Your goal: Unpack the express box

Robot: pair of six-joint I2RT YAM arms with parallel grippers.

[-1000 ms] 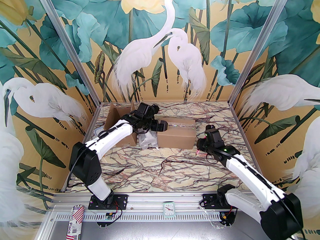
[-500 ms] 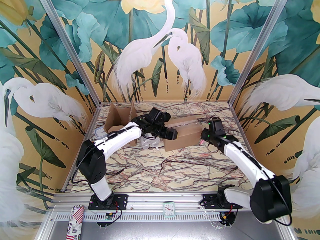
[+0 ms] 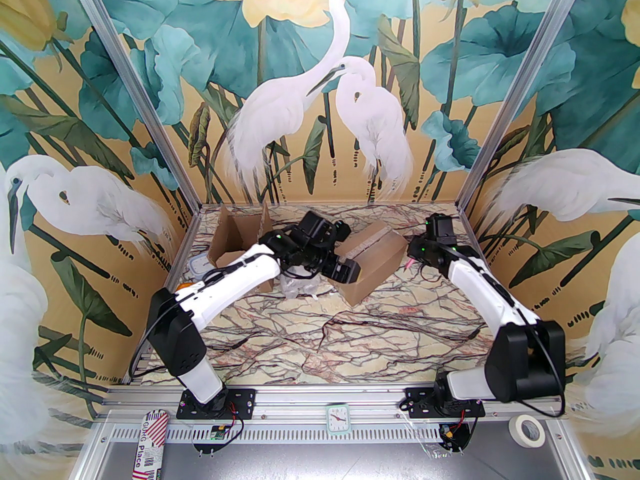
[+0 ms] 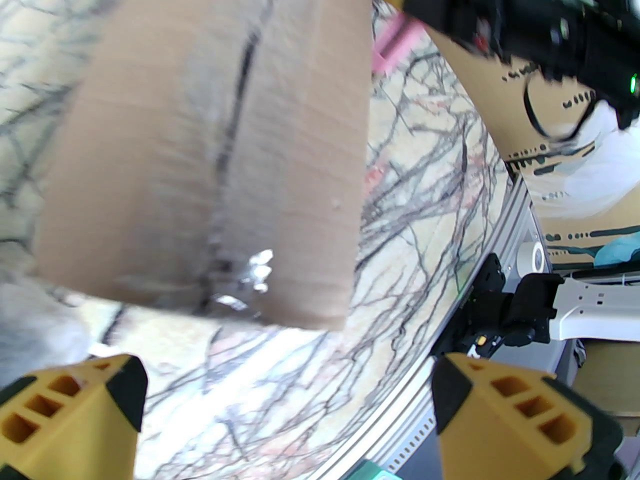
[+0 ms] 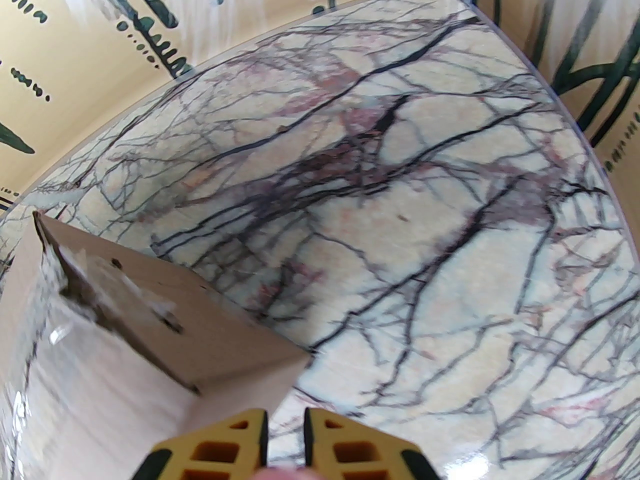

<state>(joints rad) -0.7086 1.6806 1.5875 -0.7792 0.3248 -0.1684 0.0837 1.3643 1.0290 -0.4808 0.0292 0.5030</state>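
The sealed brown express box (image 3: 375, 258) lies slanted on the marble table, a taped seam along its top (image 4: 215, 143). My left gripper (image 3: 346, 271) hovers at the box's near-left end, open, with nothing between its yellow fingertips (image 4: 75, 408); the gap between them (image 4: 290, 408) is wide. My right gripper (image 3: 411, 259) is just off the box's right corner (image 5: 190, 318). Its jaws (image 5: 285, 438) are nearly together, shut on a small pink tool (image 4: 395, 43) whose tip points down at the table. The tool does not touch the box.
An opened cardboard box (image 3: 240, 245) stands at the back left. A crumpled clear plastic bag (image 3: 297, 284) lies beside the left arm, and a clear container (image 3: 200, 267) sits by the left wall. A tape roll (image 3: 525, 430) and small clock (image 3: 339, 418) rest on the front rail.
The sealed box has swung from lying crosswise to a slant, its right end going toward the back. My left gripper moved right with it. My right arm swung up toward the back right.
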